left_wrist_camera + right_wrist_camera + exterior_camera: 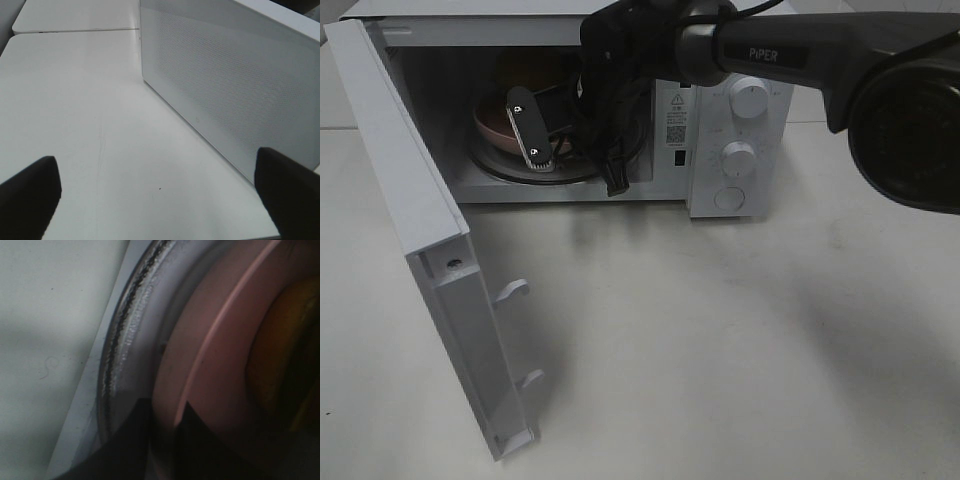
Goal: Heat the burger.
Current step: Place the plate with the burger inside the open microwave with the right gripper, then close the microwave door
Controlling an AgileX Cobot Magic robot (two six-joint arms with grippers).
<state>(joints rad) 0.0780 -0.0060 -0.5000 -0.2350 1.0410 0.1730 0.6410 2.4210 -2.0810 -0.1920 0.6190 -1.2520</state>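
Note:
The white microwave (740, 150) stands open. Inside, the burger (520, 68) shows as a yellowish-brown dome on a salmon-pink dish (492, 125) on the glass turntable (505, 176). My right gripper (542, 150) reaches into the cavity. In the right wrist view its dark fingers (125, 445) stand either side of the pink dish's rim (220, 330), closed on it. The burger (280, 355) lies just beyond the rim, partly out of frame. My left gripper (160, 200) is open and empty, low over the table beside a white perforated microwave panel (230, 85).
The microwave door (420, 220) swings out to the front left, its latch hooks (515, 290) pointing right. The control knobs (748, 98) are on the right panel. The right arm (820, 55) crosses above the microwave. The turntable rim (122, 340) runs next to the dish.

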